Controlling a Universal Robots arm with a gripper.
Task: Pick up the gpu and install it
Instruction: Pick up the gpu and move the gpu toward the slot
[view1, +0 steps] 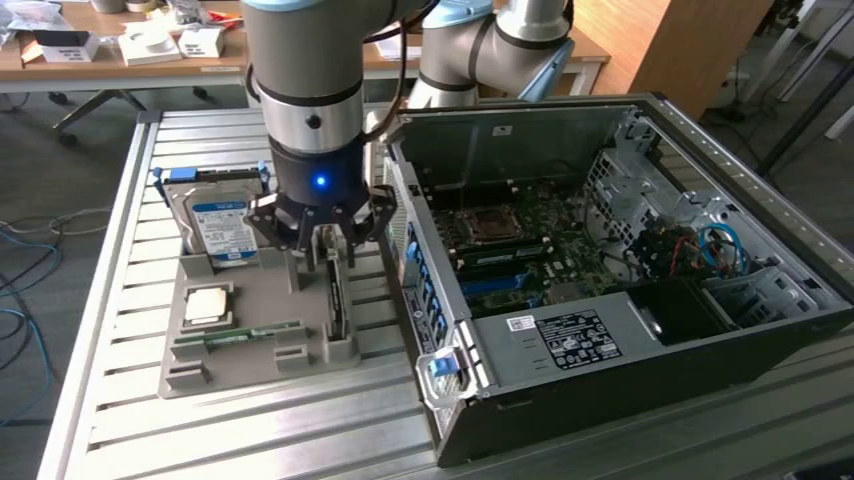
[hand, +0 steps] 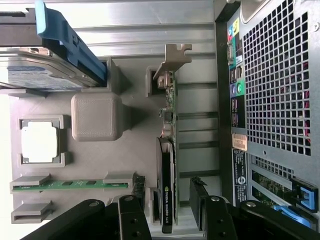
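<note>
The table (view1: 120, 300) is carrying an open case (view1: 641, 300) on the exterior view's right and a grey tray (view1: 234, 365) on the exterior view's left, just beside it. The end effector (view1: 324, 268) is hanging over the tray's case-side edge, gaping wide and gripping nothing, with its fingers (hand: 132, 215) lining up on either side of the gpu (hand: 167, 180). The gpu is standing on edge in a tray slot, apparently straight below the end effector, its long axis running near to far, bracket pointing far
</note>
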